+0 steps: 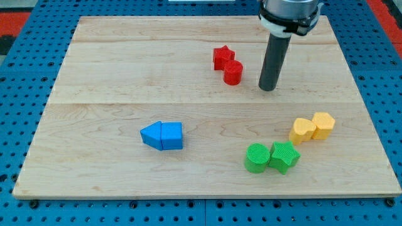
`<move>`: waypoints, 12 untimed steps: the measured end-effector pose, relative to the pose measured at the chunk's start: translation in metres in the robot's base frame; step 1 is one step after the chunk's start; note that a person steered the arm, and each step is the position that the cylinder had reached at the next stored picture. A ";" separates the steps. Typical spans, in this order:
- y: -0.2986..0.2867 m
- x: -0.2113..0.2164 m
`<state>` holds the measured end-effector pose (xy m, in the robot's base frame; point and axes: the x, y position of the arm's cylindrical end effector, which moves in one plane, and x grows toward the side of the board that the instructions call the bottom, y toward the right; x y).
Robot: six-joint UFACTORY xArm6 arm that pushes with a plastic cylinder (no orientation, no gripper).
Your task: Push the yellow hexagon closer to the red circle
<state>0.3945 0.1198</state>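
The yellow hexagon (pixel 324 124) lies at the view's right, touching a yellow heart-like block (pixel 303 130) on its left. The red circle (pixel 233 73) sits near the top middle, touching a red star (pixel 222 57) above and to its left. My tip (pixel 268 88) rests on the board just to the right of the red circle, apart from it, and well above and left of the yellow hexagon.
A blue pair of blocks (pixel 162 135) lies left of centre. A green circle (pixel 256 157) and a green star (pixel 284 156) touch each other below the yellow blocks. The wooden board (pixel 94 75) sits on a blue pegboard.
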 end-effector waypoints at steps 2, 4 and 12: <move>-0.044 -0.014; 0.089 0.041; 0.088 0.078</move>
<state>0.4723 0.2083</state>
